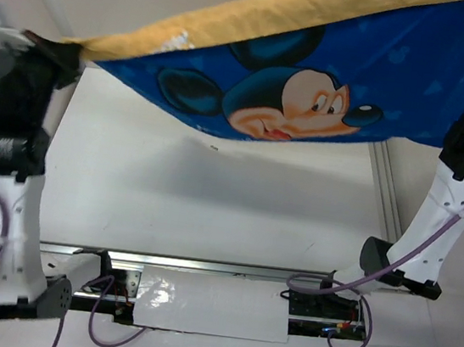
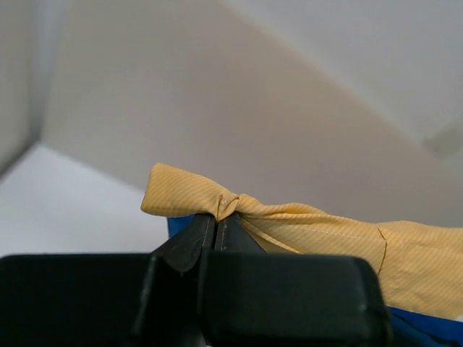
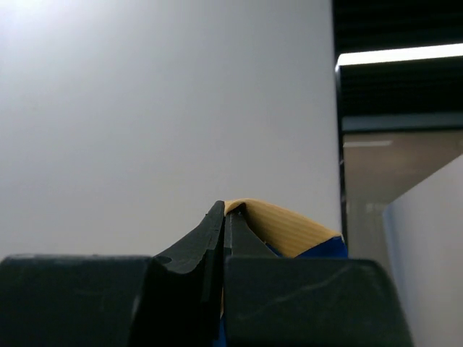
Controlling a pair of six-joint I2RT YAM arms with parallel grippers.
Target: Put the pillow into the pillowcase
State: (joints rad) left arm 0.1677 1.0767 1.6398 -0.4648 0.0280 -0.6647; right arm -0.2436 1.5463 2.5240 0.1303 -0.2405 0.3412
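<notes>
I have the pillowcase (image 1: pixel 329 84) strung up in the air between the two arms, well above the desk (image 1: pixel 212 196). Its long axis runs left to right across the workspace, and in the top view it climbs from the low left end to the upper right. The blue side with the Mickey face looks down towards the camera, the face tipped over towards the right, and the mustard side shows as a band along the upper edge. The cloth sags in the middle, so the lower blue edge bows down. The top of the cloth and its right end are cut off by the frame, and from here I cannot tell whether the pillow is inside it. The left arm (image 1: pixel 11 162) stands nearly upright from its base at the near left, with the wrist bent over to the right at the cloth's left corner. In the left wrist view the left jaws are pressed tight together on a bunched knot of mustard cloth, with a sliver of blue below. The right arm (image 1: pixel 456 194) leans up and out from its base towards the right edge; its wrist goes up in front of the cloth and I lose sight of the fingers in the top view. In the right wrist view the right jaws are likewise closed hard, pinching a mustard fold with blue showing just beside it.
</notes>
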